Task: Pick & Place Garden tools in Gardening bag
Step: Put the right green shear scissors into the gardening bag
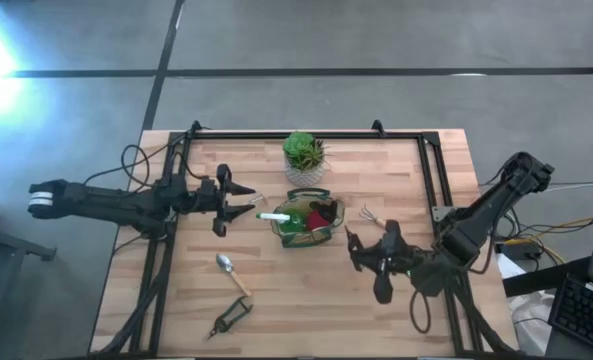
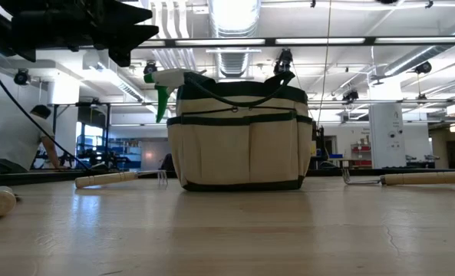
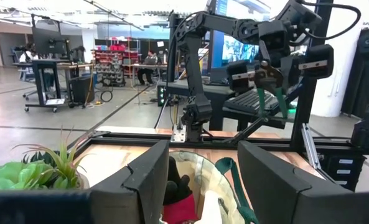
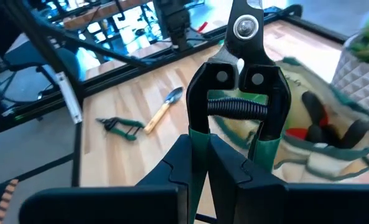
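A: You ask where things lie. On your tabletop (image 1: 396,300) the gardening bag (image 1: 307,221) stands between your two claws, just beside the left claw (image 1: 244,201) and near the right claw (image 1: 361,258). It already holds the green-and-white tool (image 1: 276,216) and the red-and-black item (image 1: 319,217).

B: And the claws themselves?

A: Your left claw stands wide and holds nothing; it hovers at the rim of the bag. Your right claw grips one pair of black pruners (image 4: 245,81) by the green handles, blades pointing away from the claw.

B: What lies outside the bag?

A: The rake fork (image 1: 371,216) lies between the bag and your right claw. The trowel (image 1: 231,273) and the second pruners (image 1: 230,319) lie on the wood, well apart from both claws. A potted plant (image 1: 304,156) stands just behind the bag.
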